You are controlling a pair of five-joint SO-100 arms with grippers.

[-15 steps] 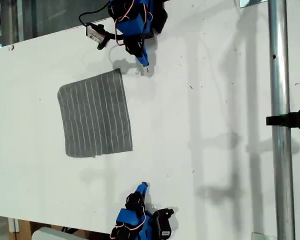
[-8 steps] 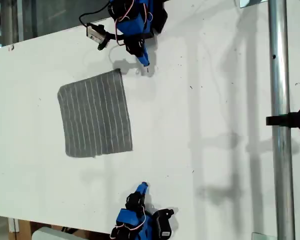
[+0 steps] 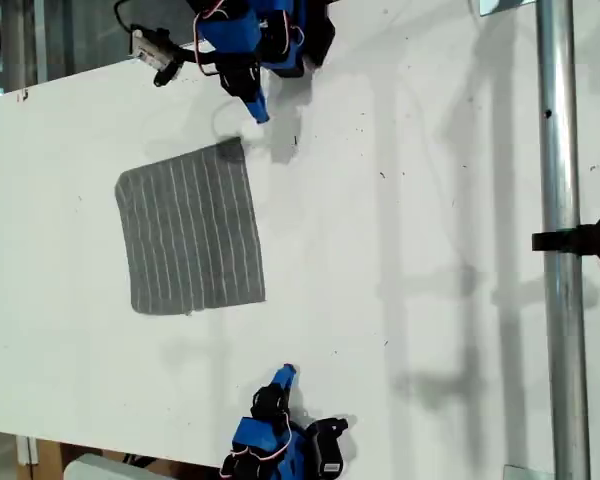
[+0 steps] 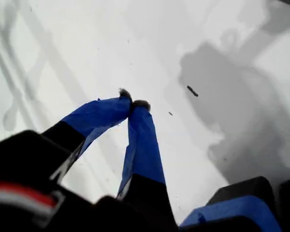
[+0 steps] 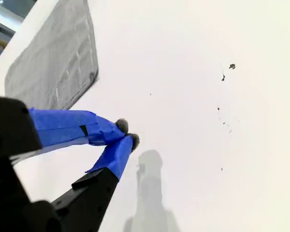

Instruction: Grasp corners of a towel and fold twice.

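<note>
Exterior view: dark gray rectangular cloth towel with thin pale stripes lies flat and fully spread on the white worktop, toward the exterior view's left. No fold in it and all four corners are down, so I'd judge the task at zero: both folds are left to do and no corner is grasped yet.

My first gripper is the blue one at the top of the exterior view. It's near the towel's corner on that side, a bit off toward the exterior view's right, not touching the cloth as far as I can see. In the first wrist view my first gripper has its blue fingers pressed together at the tips with nothing between them. Only bare worktop and shadow ahead, no towel in that view.

My second gripper sits at the bottom of the exterior view, well apart from the towel's nearest corner. In the second wrist view my second gripper also has its tips closed and holds nothing. The towel shows beyond the tips and off to one side, with a clear strip of worktop between the cloth's corner and the fingers.

Next, by my read: both sets of fingers have to open and get down onto a corner each — the first is closer to that than the second.
</note>
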